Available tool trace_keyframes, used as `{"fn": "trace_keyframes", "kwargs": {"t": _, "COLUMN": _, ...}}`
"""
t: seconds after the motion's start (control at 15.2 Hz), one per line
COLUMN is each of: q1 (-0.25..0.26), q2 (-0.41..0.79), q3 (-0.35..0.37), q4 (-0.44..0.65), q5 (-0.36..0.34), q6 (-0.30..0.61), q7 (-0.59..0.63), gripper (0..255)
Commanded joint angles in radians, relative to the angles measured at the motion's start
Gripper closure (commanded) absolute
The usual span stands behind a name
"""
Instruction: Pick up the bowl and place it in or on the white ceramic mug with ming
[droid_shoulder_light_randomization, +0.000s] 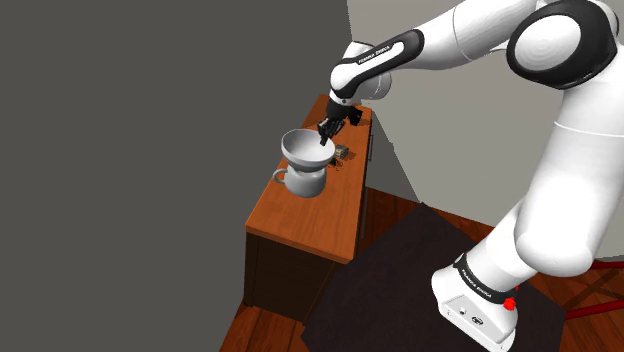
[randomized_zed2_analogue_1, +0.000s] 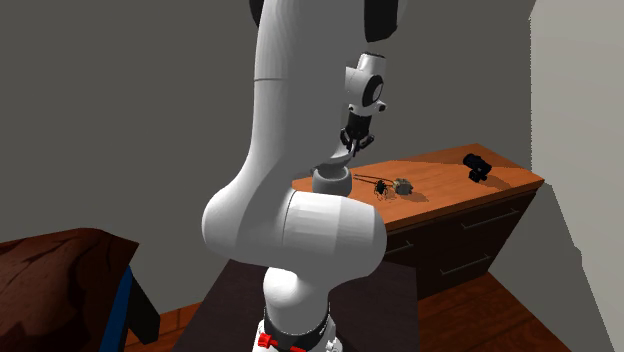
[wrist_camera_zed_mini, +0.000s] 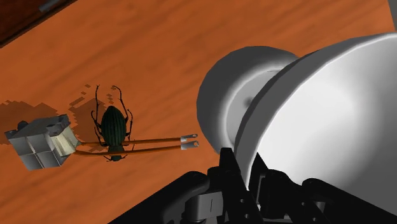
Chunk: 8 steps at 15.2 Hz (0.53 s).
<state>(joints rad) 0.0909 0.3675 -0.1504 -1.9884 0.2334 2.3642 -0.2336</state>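
Room: grey walls, wood floor, and a dark rug (droid_shoulder_light_randomization: 400, 285) under the robot's stand (droid_shoulder_light_randomization: 478, 310). Over in the second exterior view there's a dark brown thing with a blue strip at the lower left, no idea what it is.
Surface: reddish-brown wooden dresser (droid_shoulder_light_randomization: 300, 220) with drawer fronts, pushed up against the wall.
Mug: plain greyish-white mug (droid_shoulder_light_randomization: 305, 183), upright on the dresser top, close to the long edge on the shoulder view's left and about halfway along it. Its handle sticks out toward that same edge.
Bowl: wide, pale grey bowl (droid_shoulder_light_randomization: 304, 147), flaring out well past the mug. It's right on top of the mug with its base at the mug's mouth, tipped a bit. Can't tell if its weight is actually on the mug.
Gripper: black gripper (wrist_camera_zed_mini: 245, 170) comes down from the white arm onto the side of the bowl facing the dresser's far end. In the wrist view the fingers (wrist_camera_zed_mini: 230, 170) are pinched on the bowl's rim, one inside and one outside.
Clutter: a dark green beetle (wrist_camera_zed_mini: 114, 127) sits on the wood just beside the mug. Next to it there's a small grey boxy part (wrist_camera_zed_mini: 41, 143) with two copper leads (wrist_camera_zed_mini: 159, 143) running under the beetle.
Far corner: a small black object (randomized_zed2_analogue_1: 477, 166) near the dresser end on the second exterior view's right, well apart from everything else.
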Motion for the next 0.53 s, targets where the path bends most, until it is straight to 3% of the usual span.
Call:
{"fn": "trace_keyframes", "kwargs": {"t": 0.0, "q1": -0.002, "q2": 0.017, "q3": 0.003, "q4": -0.006, "q5": 0.008, "q6": 0.023, "q7": -0.007, "gripper": 255}}
{"fn": "trace_keyframes", "kwargs": {"t": 0.46, "q1": -0.005, "q2": 0.039, "q3": 0.008, "q4": -0.009, "q5": 0.016, "q6": 0.048, "q7": -0.015, "gripper": 255}}
